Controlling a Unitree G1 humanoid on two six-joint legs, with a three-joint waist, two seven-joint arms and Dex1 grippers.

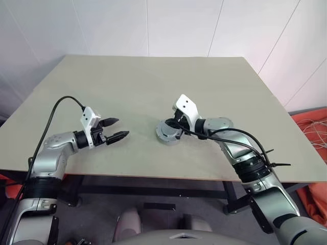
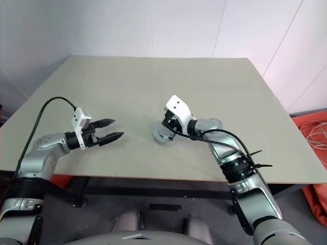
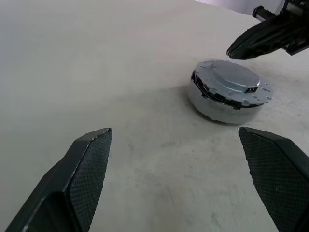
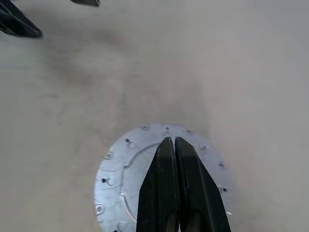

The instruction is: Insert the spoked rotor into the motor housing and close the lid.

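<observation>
Left wrist view: lid (image 3: 235,83) seated on top of the motor housing (image 3: 212,107), upper right of frame, on the table (image 3: 96,63).

Lid sits slightly askew, a dark gap showing under its near rim; the housing shows below it as a pale round wall. Right gripper (image 3: 231,50) hangs just above the lid's far edge here; whether it touches is not resolved. Right wrist view adds what that angle hides: the lid face from above, lower centre of frame, small holes round its rim, with the right fingers pressed together, nothing between them, tips over the lid's upper rim. Left eye view places the stack centre frame, the left gripper (image 1: 118,128) well apart at centre left, fingers spread wide and empty, pointing toward the stack.
</observation>
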